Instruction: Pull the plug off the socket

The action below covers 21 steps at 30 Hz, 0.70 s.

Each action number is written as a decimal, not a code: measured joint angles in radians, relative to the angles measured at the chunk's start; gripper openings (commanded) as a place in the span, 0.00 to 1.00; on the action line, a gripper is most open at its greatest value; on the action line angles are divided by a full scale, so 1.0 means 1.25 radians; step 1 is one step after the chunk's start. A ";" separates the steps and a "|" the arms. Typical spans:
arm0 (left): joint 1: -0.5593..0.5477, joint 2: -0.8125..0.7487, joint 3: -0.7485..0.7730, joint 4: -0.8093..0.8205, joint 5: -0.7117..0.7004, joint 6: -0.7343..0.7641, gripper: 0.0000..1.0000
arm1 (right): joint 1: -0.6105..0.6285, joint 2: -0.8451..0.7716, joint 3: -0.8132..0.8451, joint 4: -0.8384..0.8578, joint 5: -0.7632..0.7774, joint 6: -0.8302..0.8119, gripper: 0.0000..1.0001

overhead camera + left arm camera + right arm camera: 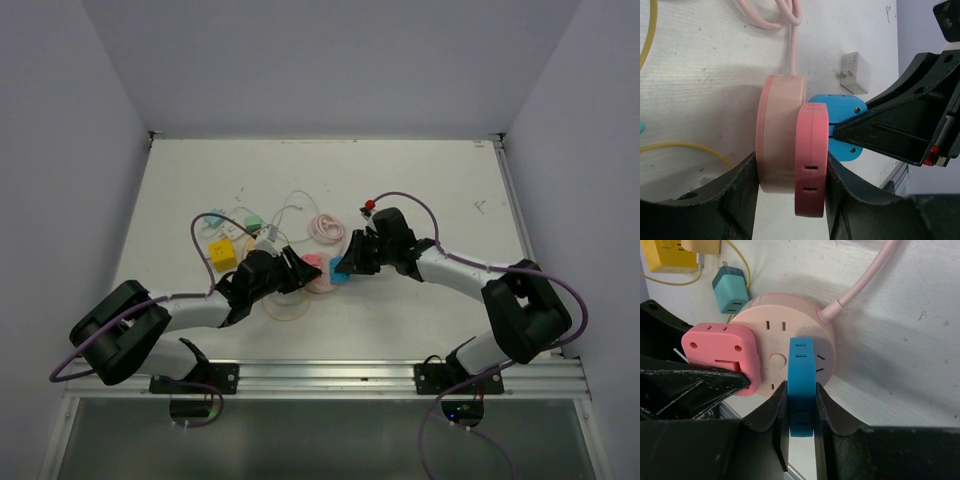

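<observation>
The counter (440,190) carries a round pale-pink socket (790,315) w/ its pink cord, roughly mid-counter btwn the two arms. The left pincer (792,170) clamps it edge-on, one finger on the socket's back, the other on a darker pink plug (720,352) sitting on its face, so the base looks braced. The blue plug (802,375), prob. the one to pull, sits flush on the socket face, no gap visible. The right pincer (801,392) is closed tight on its two flat sides. So reach & grip look done on both sides, pull itself not yet done, approx halfway. Left to do: draw the blue plug straight off w/ the socket held down.
</observation>
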 measured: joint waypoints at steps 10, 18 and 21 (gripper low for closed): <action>-0.016 -0.001 0.062 -0.104 -0.036 -0.002 0.00 | 0.004 -0.003 0.051 -0.102 0.044 -0.003 0.00; -0.037 0.012 0.126 -0.177 -0.076 -0.002 0.00 | 0.004 -0.023 0.082 -0.163 0.085 -0.003 0.00; -0.042 0.024 0.141 -0.186 -0.083 -0.004 0.00 | 0.004 -0.029 0.091 -0.182 0.101 -0.003 0.00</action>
